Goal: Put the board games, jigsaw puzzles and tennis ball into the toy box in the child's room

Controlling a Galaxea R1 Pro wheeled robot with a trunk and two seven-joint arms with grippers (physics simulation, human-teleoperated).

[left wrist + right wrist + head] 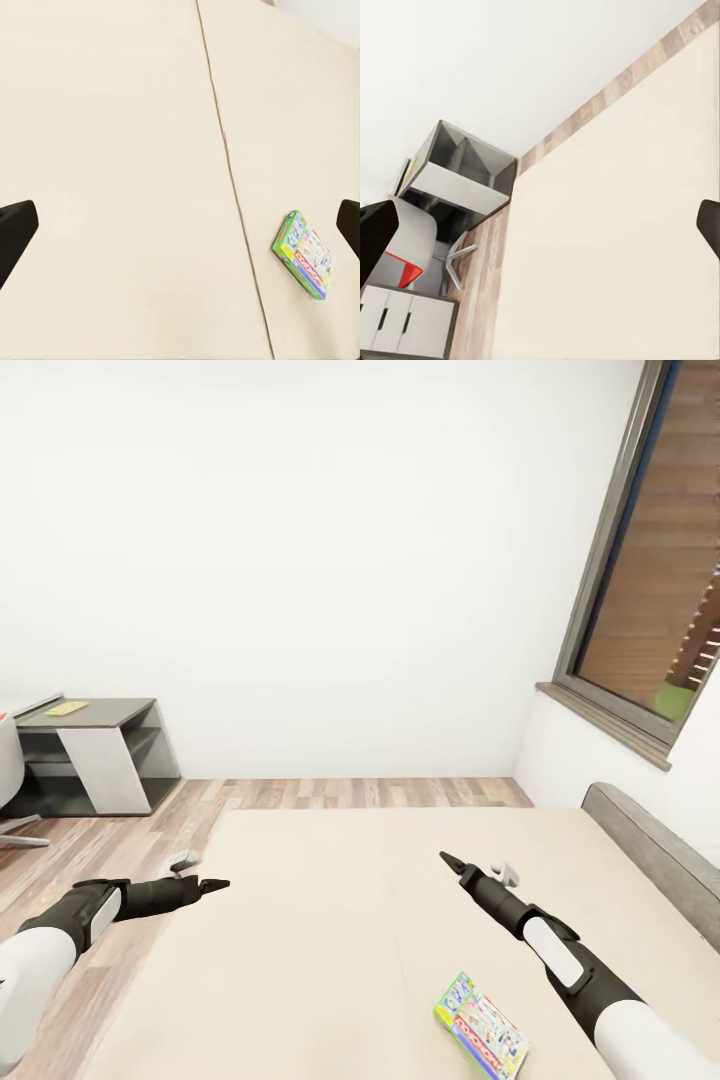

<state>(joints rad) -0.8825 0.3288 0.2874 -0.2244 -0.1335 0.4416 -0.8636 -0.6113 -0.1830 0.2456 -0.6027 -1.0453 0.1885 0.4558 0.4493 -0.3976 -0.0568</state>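
Observation:
One board game (482,1040), a flat colourful box with a green edge and a red banner, lies on the bed's beige mattress (330,950) near its front right. The left wrist view shows the same box (306,255) lying flat beside the mattress seam. My left gripper (215,884) hovers over the bed's left edge, well left of the box, open and holding nothing, its dark fingertips (15,232) spread wide. My right gripper (450,860) is stretched out over the middle of the mattress, beyond the box, also open and holding nothing, its fingertips (375,240) far apart.
A low dark grey cabinet (100,750) stands against the white wall at the left, with a small flat yellow item (67,708) on top. Beside it are a red-seated chair (401,270) and pale drawer fronts (397,322). The grey padded bed frame (650,850) and a window (660,560) bound the right.

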